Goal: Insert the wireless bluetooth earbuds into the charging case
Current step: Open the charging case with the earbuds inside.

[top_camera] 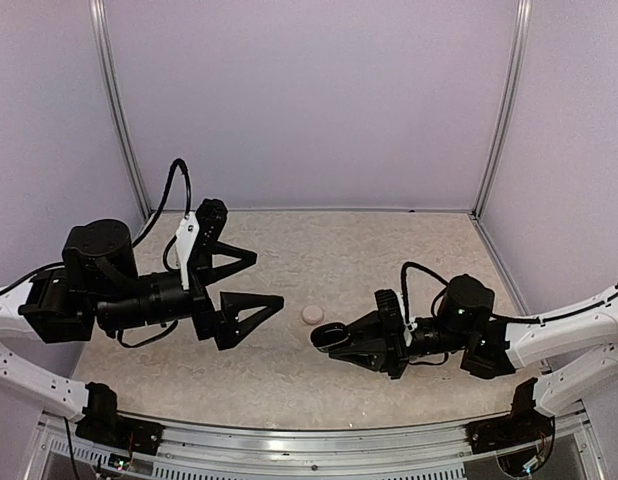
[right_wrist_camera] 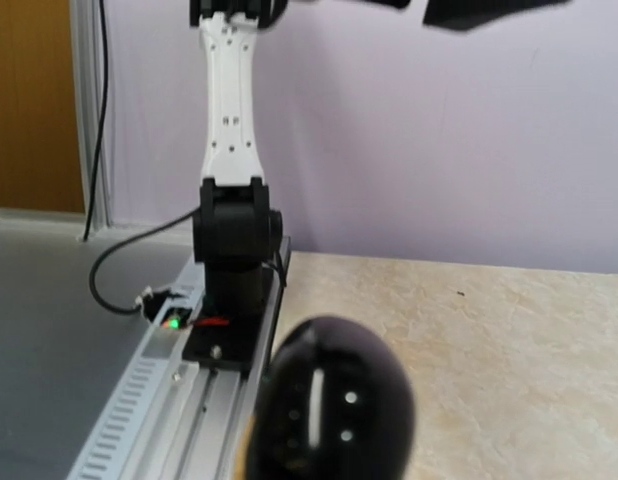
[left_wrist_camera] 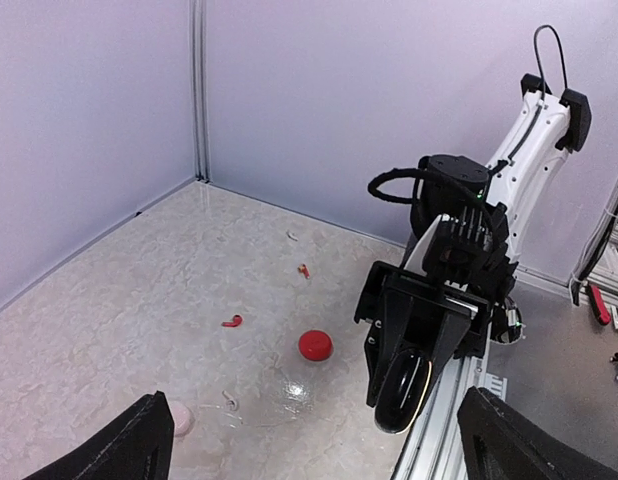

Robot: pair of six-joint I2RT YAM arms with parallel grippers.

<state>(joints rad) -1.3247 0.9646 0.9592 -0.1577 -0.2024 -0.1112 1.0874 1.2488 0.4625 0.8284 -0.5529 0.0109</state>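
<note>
R gripper [top_camera: 341, 340] clamped on black case [left_wrist_camera: 399, 385], lifted just inside front rail [top_camera: 319, 445]. Whitish case [top_camera: 312, 314] sits on table [top_camera: 389, 250] just L of black case, not touching. L gripper [top_camera: 267, 278] is further L, jaws wide, empty. L wrist cam: red case [left_wrist_camera: 315, 345], whitish bud [left_wrist_camera: 229, 400], red bud [left_wrist_camera: 231, 321] and 2nd red bud [left_wrist_camera: 303, 270] lie on black case's wall side, away from rail. Too small to read stem axis. No black bud seen. IMO L arm is the free one, so pick is its job.

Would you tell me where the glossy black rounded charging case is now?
The glossy black case is clamped in the right gripper, mid-table in the top view, just right of a small whitish round case.
</note>
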